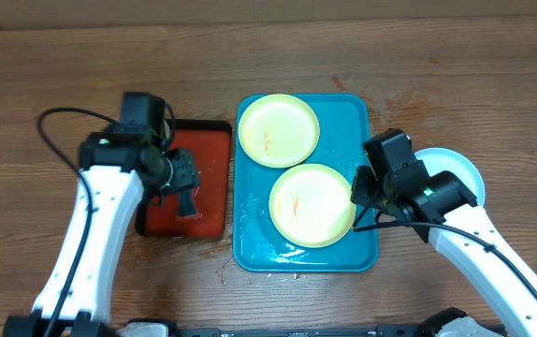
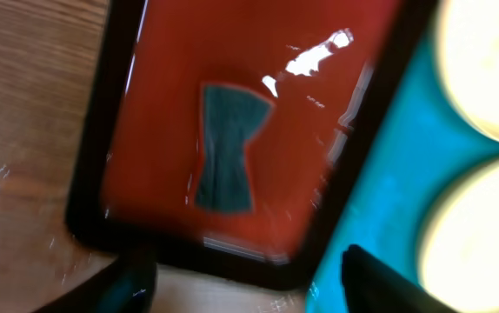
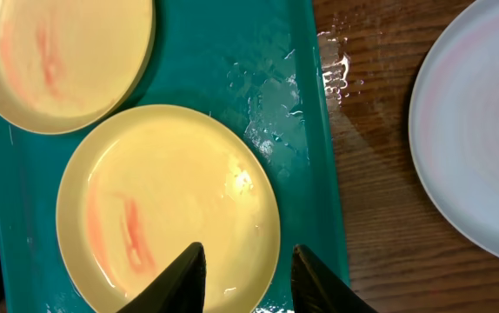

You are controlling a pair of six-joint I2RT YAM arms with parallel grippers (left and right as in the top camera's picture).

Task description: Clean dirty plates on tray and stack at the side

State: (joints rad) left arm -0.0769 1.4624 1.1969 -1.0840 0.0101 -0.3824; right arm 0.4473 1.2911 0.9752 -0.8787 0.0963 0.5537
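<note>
2 yellow-green plates (image 1: pixel 279 129) (image 1: pixel 312 204), orange-smeared, flat on turquoise tray (image 1: pixel 250 243), frame centre; pale blue-white plate (image 1: pixel 463 168) on wood tabletop (image 1: pixel 437 65), right.

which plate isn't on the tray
The pale blue-white plate, on bare wood right of the turquoise tray; the yellow-green plates both lie in it.

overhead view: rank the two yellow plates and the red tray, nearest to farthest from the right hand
1. Lower yellow plate, directly at the right hand.
2. Upper yellow plate, farther up the turquoise tray.
3. Red tray, far left.
</note>
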